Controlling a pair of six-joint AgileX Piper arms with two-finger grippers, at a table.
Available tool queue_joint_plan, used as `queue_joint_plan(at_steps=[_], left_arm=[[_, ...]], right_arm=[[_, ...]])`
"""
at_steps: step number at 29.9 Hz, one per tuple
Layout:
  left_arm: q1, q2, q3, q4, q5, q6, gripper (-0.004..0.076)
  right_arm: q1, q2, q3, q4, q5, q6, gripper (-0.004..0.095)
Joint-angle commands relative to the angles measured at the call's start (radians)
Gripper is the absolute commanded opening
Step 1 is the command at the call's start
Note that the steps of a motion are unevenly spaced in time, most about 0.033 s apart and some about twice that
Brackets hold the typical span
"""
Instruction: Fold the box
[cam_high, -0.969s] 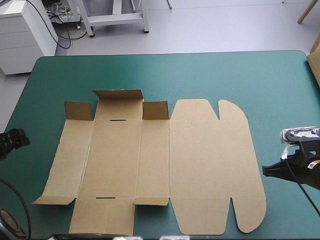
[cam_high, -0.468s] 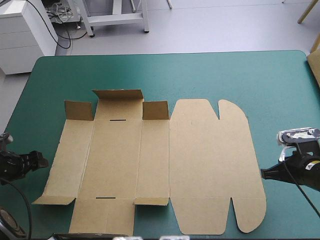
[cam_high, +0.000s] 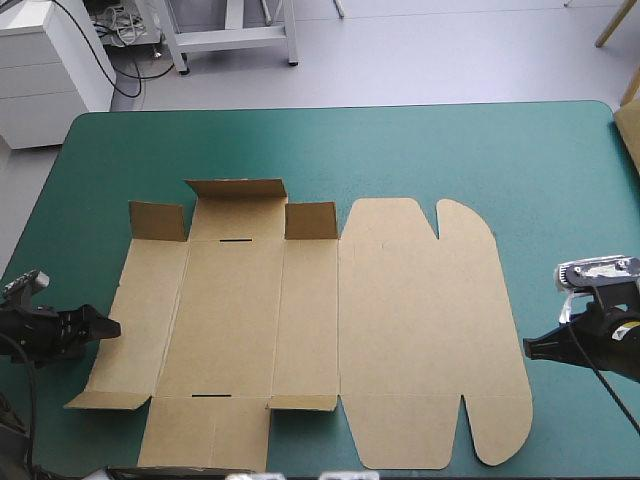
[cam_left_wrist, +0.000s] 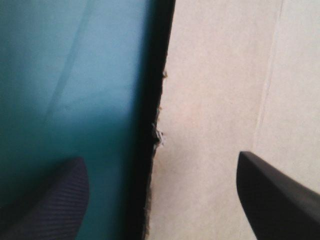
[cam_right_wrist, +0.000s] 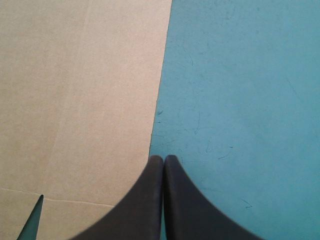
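Brown box (cam_high: 300, 330) flat between wide-spread left gripper (cam_left_wrist: 159, 160) and right gripper (cam_right_wrist: 164, 158) (tips together, empty)

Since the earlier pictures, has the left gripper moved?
Yes. The left gripper has moved in toward the box; its open fingers now stand either side of the box's left edge.

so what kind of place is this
Probably a robot test bench: a teal-green table, the unfolded brown box laid out on it, the left gripper and right gripper at either side.
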Motion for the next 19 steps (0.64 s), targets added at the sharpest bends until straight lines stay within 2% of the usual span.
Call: queue_joint_plan(at_steps=[1, 8, 19], left_arm=[[-0.005, 0.025, -0.006, -0.024, 0.04, 0.024, 0.0584], [-0.011, 0.097, -0.006, -0.048, 0.111, 0.044, 0.0584], [-0.139, 0.112, -0.006, 0.003, 0.104, 0.045, 0.0584]], right_arm=[[0.002, -0.001, -0.024, -0.003, -0.037, -0.005, -0.0021], [0.002, -0.001, -0.024, -0.003, -0.037, -0.005, -0.0021], [0.002, -0.001, -0.024, -0.005, -0.037, -0.005, -0.0021]])
